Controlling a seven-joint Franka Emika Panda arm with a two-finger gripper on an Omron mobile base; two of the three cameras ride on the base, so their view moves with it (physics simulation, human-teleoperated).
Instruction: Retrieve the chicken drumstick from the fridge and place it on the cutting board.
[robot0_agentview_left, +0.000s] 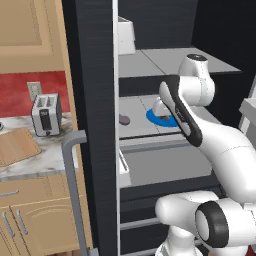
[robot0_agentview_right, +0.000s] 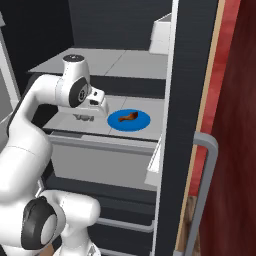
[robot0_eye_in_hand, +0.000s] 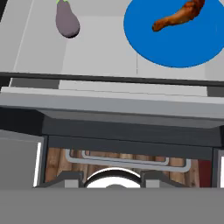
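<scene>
Simulated kitchen: the fridge (robot0_agentview_left: 95, 100) stands open, its black door edge between the shelves and the marble counter (robot0_agentview_left: 50, 145), where the cutting board (robot0_agentview_left: 17, 146) lies flat beside a silver toaster (robot0_agentview_left: 46, 115), under a red wall. On the middle grey shelf (robot0_agentview_right: 75, 122) sits a round blue plate (robot0_agentview_right: 142, 122); the chicken drumstick (robot0_agentview_right: 129, 117) lies on it, free and untouched. A mauve oval lump (robot0_agentview_left: 124, 119) rests on the same shelf, well apart from the plate, toward the door side.

My gripper (robot0_agentview_right: 100, 106) hovers in front of this shelf, still short of its front edge and the plate, not touching anything. I cannot tell whether its fingers are spread or pressed together; it carries nothing.

Key relation: in the hand view the drumstick (robot0_eye_in_hand: 179, 15) lies ahead of my tool and off to the upper right, its long axis running obliquely, thin end toward the plate's middle, thick end toward the far rim. I judge the reach calls for a short advance inward and sideways, then a descent with the fingers across that axis.

Clearance: the shelf above leaves a low slot; the shelf's front lip (robot0_eye_in_hand: 109, 94) lies ahead of my hand; the door with its long grey bar handle (robot0_agentview_left: 75, 190) stands between the fridge and the board
</scene>
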